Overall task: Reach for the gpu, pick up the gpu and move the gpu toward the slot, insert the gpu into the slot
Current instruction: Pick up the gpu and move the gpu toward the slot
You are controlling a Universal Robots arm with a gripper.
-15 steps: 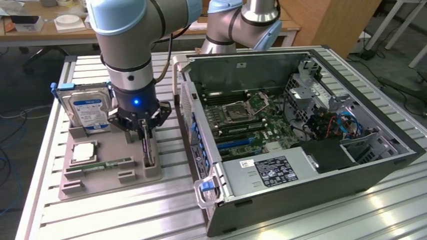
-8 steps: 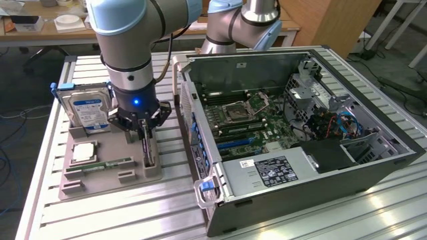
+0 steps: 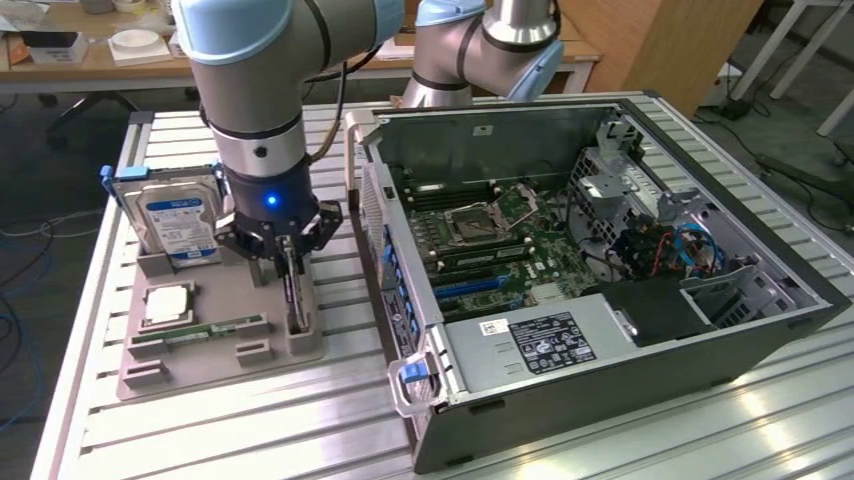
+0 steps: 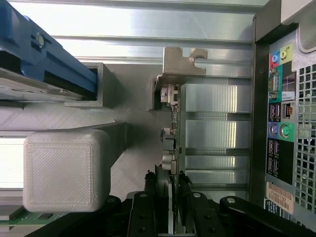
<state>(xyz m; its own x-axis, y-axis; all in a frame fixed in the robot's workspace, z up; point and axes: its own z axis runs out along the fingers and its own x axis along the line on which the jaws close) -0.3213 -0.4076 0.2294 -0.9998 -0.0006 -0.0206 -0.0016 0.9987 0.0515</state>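
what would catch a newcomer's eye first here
The big grey arm at the exterior view's left, its pincer at the top edge of the gpu, which stands on edge in a grey holder. Then the open computer case at the right with its motherboard bare, and the blue-labelled hard drive upright beside the arm.

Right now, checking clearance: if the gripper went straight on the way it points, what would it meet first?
The gpu, standing on edge in the grey holder directly ahead of the gripper; how close is unclear.

Arm (image 3: pixel 260 130) vertical; pincer (image 3: pixel 294 312) points straight down, jaws clamped narrow.
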